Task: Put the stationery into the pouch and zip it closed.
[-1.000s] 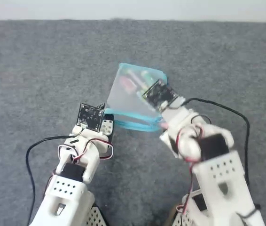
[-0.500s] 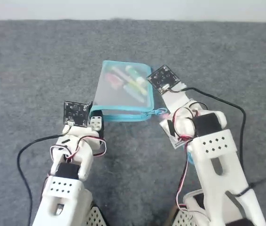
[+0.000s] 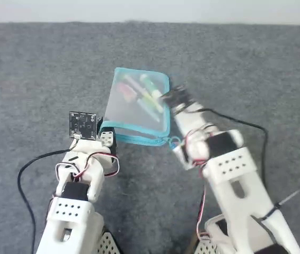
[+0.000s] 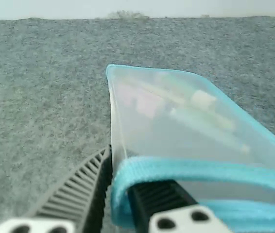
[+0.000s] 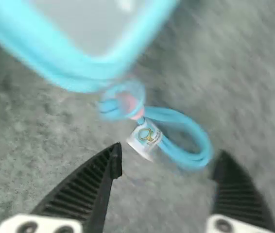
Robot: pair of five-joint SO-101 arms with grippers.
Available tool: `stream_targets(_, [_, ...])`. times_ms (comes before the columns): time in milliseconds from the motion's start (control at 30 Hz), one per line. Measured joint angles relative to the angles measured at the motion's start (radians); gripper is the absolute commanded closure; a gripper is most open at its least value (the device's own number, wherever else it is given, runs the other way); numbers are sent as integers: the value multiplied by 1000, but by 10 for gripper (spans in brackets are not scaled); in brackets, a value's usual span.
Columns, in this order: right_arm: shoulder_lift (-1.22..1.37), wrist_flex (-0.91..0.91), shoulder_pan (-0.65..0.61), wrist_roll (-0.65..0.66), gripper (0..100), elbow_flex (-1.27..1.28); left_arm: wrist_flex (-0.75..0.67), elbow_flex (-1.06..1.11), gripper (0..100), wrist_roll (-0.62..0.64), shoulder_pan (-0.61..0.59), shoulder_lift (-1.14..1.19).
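Pouch (image 3: pixel 139 108): translucent, cyan-edged, stationery (image 3: pixel 142 90) inside
Left pincer (image 4: pixel 120 174): clamps its corner
Right pincer (image 5: pixel 169 160): wide, near zip cord (image 5: pixel 176 133)

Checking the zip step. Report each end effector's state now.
Left end effector: closed on the pouch edge.
Right end effector: open, with the zipper pull lying ungripped in the gap.

The pouch (image 3: pixel 134 114) is see-through with a light blue edge. The stationery (image 3: pixel 142 91) inside is pink, green and yellow. The zip cord (image 5: pixel 174 116) is light blue, with a small white tag (image 5: pixel 146 138). The table (image 3: pixel 33 69) is speckled grey. The left arm (image 3: pixel 73 209) and right arm (image 3: pixel 240 180) are white with black bits.
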Motion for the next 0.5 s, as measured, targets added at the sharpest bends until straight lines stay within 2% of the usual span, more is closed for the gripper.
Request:
stream_targets(167, [0,-135,-38,2,731,78,0,0,989,0,0,0])
stream_targets(500, [0,-336,-46,0,731,183,0,0,989,6,3,0])
